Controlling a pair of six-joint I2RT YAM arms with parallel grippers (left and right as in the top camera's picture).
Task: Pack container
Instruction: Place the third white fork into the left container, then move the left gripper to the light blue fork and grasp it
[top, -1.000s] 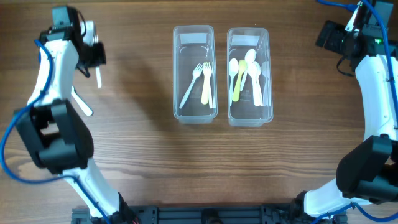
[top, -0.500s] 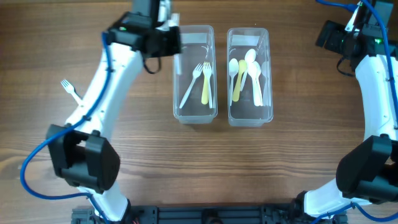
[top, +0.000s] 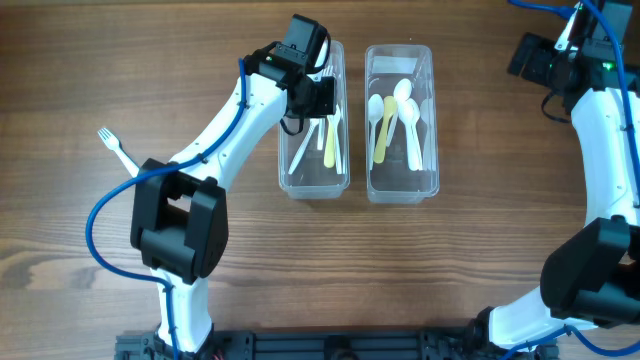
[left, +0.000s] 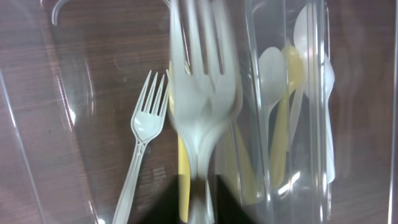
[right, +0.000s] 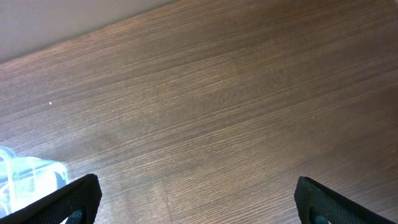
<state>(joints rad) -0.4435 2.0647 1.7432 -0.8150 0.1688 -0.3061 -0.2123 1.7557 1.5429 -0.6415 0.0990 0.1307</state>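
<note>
Two clear plastic containers stand side by side. The left container (top: 313, 182) holds forks, among them a white fork (left: 142, 152) and a yellow one (top: 329, 145). The right container (top: 401, 190) holds white and yellow spoons (top: 392, 118). My left gripper (top: 322, 98) hangs over the left container and is opening slightly around a white fork (left: 202, 106), tines pointing away from the wrist camera. Another white fork (top: 116, 148) lies on the table at the far left. My right gripper (right: 198, 202) is open and empty above bare wood at the far right (top: 540, 55).
The wooden table (top: 480, 260) stretches around both containers. A corner of the right container (right: 25, 177) shows at the left edge of the right wrist view. The left arm reaches from the front left across to the containers.
My left gripper carried the white fork from the far left of the table rightwards, to the top of the left container, then a little down over it. The right arm has not moved.
</note>
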